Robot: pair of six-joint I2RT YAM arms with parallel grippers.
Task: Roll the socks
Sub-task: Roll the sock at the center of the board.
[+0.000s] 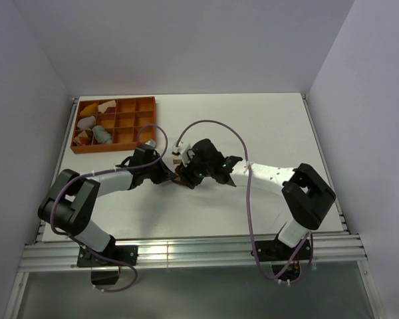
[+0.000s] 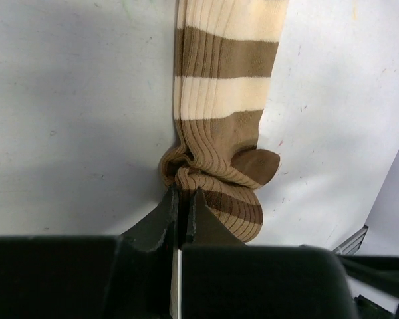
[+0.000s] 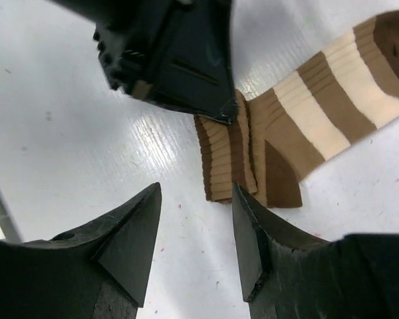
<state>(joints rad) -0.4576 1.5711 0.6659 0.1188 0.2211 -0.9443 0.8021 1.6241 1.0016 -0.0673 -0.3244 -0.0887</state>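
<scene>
Showing the brown striped sock [image 2: 219,133] clearly only at the wrist cameras, lying at the middle of the table [image 1: 266,126]; overhead, nearly hiding it where the left arm [image 1: 113,179] and right arm [image 1: 272,174] are reaching inward and meeting. Pinching its bunched, folded end tight in the left gripper [image 2: 183,203]. Hovering the right gripper [image 3: 196,199] just beside that fold, fingers spread, touching nothing.

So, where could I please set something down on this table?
Bare: the table at far right, beyond the right gripper, and the near strip between the arm bases. Crowded: mid-table, where the left gripper pinches the striped sock, and the orange tray far left.
</scene>
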